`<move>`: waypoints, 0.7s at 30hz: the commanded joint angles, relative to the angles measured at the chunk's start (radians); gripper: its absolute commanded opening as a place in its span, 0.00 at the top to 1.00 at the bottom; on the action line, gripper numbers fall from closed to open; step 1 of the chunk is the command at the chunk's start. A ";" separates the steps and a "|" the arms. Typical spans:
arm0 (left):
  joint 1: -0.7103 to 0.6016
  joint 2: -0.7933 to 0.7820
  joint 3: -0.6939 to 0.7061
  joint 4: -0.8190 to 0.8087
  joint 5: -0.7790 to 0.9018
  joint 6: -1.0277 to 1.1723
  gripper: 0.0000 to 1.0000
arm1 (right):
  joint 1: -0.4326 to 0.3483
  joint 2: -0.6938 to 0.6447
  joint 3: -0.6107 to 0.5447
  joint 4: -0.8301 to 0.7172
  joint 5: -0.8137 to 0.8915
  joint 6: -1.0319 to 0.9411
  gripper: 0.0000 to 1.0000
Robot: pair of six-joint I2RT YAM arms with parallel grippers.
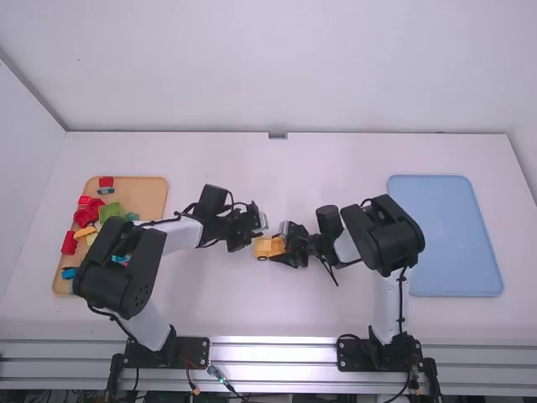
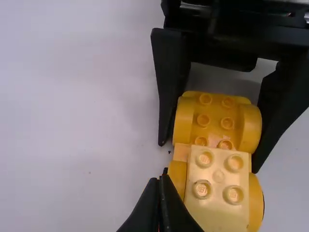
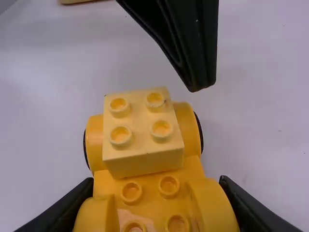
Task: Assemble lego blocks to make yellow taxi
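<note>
In the high view, my left gripper [image 1: 262, 227] is just up and left of the yellow car body [image 1: 263, 248], and my right gripper [image 1: 287, 245] meets the body's right end. The left wrist view has my left gripper [image 2: 160, 183] closed on nothing beside a pale yellow brick [image 2: 218, 176]. That brick sits on one end of the wheeled yellow base [image 2: 212, 121], whose other end is between the right gripper's fingers. From the right wrist, my right gripper [image 3: 157, 203] is clamped across the yellow base [image 3: 149, 186]; the pale brick [image 3: 142, 130] has four bare studs.
A wooden tray [image 1: 138, 189] with several red, green, blue and yellow blocks lies at the left, partly beneath the left arm. A blue tray [image 1: 445, 235] lies at the right, beyond the right arm. The back wall [image 1: 277, 75] rises behind the table.
</note>
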 commanded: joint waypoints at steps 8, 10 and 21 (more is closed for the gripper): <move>0.001 -0.010 0.114 -0.154 0.098 0.029 0.98 | 0.005 0.023 -0.006 -0.022 0.040 0.026 0.51; 0.001 -0.010 0.134 -0.239 0.132 0.093 0.98 | 0.005 0.023 -0.006 -0.021 0.040 0.026 0.51; 0.007 -0.009 0.059 -0.214 0.267 0.192 0.98 | 0.005 0.023 -0.008 -0.018 0.039 0.029 0.51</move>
